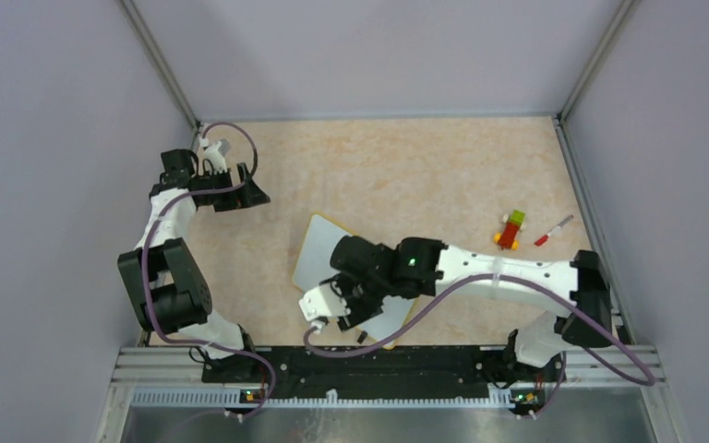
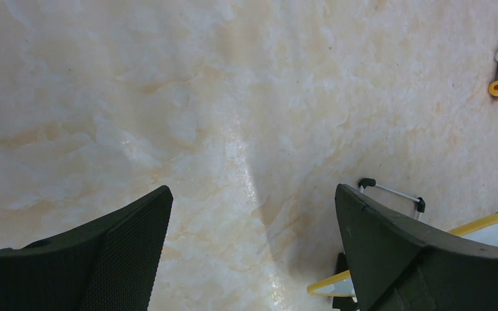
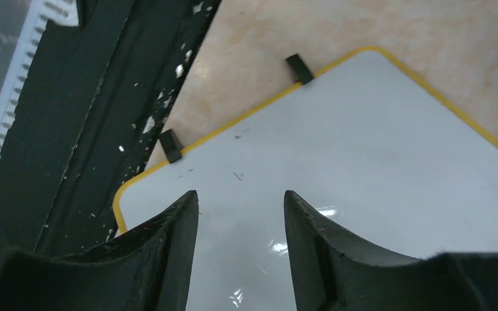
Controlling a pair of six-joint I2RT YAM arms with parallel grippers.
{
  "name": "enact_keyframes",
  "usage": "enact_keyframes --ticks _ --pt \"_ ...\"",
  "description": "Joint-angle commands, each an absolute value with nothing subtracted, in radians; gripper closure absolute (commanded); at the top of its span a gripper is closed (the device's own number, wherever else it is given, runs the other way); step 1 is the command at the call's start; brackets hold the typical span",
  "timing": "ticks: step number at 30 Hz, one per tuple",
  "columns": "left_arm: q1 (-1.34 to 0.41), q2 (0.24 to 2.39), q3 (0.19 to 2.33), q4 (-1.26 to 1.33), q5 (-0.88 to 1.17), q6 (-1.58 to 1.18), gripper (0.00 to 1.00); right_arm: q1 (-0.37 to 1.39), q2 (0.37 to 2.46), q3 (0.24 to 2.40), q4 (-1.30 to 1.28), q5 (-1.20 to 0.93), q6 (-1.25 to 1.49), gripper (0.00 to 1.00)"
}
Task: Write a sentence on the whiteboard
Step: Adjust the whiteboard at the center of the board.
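Tilted for writing, the whiteboard (image 1: 318,254) stands on a small wire stand near the arm bases, the right tool (image 3: 240,197) open and empty over it — the marker (image 1: 554,229) lies well apart — while the left tool (image 2: 253,191) gapes aside.

**Q:** Entry for this moment: what text can you log?

**A:** None legible. In the right wrist view you have the tilted white board with the yellow rim (image 3: 376,155). Its surface shows only a few faint dark specks near the clipped edge, and none of them forms a letter.

**Q:** Any print on the smaller items?

**A:** You cannot tell. The slim red-and-white marker pen (image 1: 554,230) and the small red, yellow and green block toy (image 1: 512,230) are too small in the top view.
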State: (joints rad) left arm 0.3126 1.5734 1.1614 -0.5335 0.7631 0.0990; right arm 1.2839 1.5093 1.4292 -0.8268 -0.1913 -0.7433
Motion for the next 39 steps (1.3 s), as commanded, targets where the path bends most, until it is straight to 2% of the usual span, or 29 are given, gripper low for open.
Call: enact_keyframes --ticks 1,5,12,27,39 --pt "0.313 1.567 1.189 -0.532 0.794 0.104 0.01 1.357 1.545 1.387 -0.818 -0.112 -0.811 0.51" --pt "0.314 1.576 1.191 -0.529 0.806 0.104 0.01 1.414 1.597 1.373 -0.771 -0.113 -0.786 0.54" --pt "0.314 1.576 1.190 -0.537 0.806 0.111 0.01 1.455 1.699 1.342 -0.703 -0.111 -0.722 0.70" --pt "0.318 1.588 1.189 -0.538 0.814 0.116 0.01 1.487 1.777 1.177 -0.613 -0.048 -0.725 0.74" --pt "0.319 1.600 1.194 -0.541 0.810 0.118 0.01 1.433 1.764 1.079 -0.585 0.093 -0.782 0.84"
